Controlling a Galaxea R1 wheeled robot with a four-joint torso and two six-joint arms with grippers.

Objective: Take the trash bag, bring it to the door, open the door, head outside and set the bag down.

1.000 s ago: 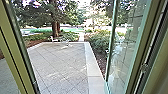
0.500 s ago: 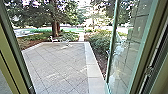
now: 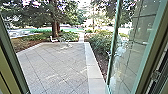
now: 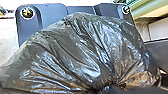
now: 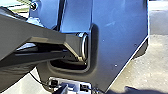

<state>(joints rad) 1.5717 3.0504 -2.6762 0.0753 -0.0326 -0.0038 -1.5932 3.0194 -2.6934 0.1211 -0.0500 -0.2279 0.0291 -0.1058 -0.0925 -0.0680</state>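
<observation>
And here's the trash bag (image 4: 80,50), right up close at our left wrist, its folds running in to the gathered neck (image 4: 102,87). The left arm looks the nearer one, and we judge the load is its to carry. Whether the left gripper is closed, we can't tell; same for the right gripper. Paved yard (image 3: 57,67) at our twelve o'clock, glass door (image 3: 132,47) swung open at two!
</observation>
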